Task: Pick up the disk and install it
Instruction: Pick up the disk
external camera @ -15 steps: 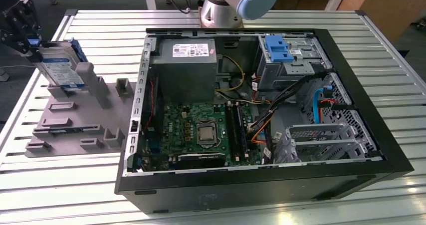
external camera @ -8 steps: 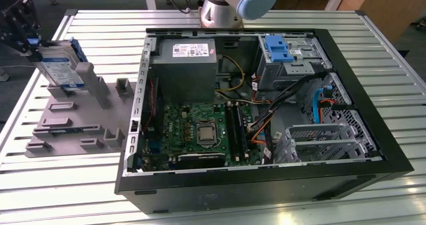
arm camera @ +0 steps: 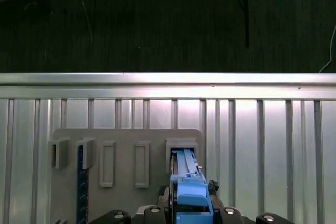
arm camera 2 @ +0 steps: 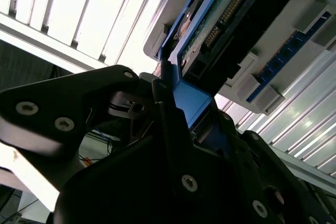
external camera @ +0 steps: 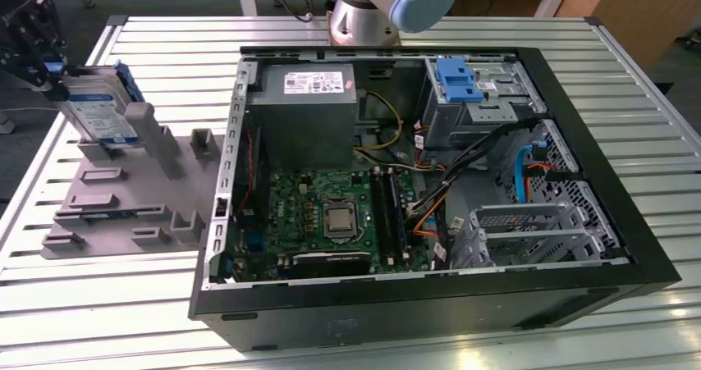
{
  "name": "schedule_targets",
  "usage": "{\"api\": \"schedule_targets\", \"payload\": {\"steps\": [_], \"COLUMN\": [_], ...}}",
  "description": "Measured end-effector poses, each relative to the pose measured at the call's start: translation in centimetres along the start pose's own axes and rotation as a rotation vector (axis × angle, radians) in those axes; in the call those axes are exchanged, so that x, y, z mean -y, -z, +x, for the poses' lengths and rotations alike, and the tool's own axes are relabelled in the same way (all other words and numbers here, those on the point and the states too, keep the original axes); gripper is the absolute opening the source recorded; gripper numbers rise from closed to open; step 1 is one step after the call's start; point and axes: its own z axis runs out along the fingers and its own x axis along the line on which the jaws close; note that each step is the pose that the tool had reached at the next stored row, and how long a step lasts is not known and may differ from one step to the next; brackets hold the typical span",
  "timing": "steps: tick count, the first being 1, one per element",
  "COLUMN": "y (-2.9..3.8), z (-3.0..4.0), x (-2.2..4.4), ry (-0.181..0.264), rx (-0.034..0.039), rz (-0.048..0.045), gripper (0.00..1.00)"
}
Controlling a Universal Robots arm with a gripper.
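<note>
Open computer case (external camera: 438, 314) sits well off to the side of my gripper (external camera: 52, 76), grey rack (external camera: 110, 199) directly below it. Disk (external camera: 97, 111) stands upright at a rack slot, gripper closed on its blue carrier. Judgement: keep the pull straight and untilted so it doesn't bind.

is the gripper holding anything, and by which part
The gripper holds the disk, pinched at the end of its blue carrier frame.
</note>
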Motion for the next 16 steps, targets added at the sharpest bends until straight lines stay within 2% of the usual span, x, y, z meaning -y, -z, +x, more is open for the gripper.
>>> {"api": "schedule_targets", "payload": {"steps": [16], "y": [0.53], "z": [0.0], "x": [-0.01], "ry": [0.0], "rx": [-0.0001], "rz": [-0.0001], "gripper": [0.37]}}
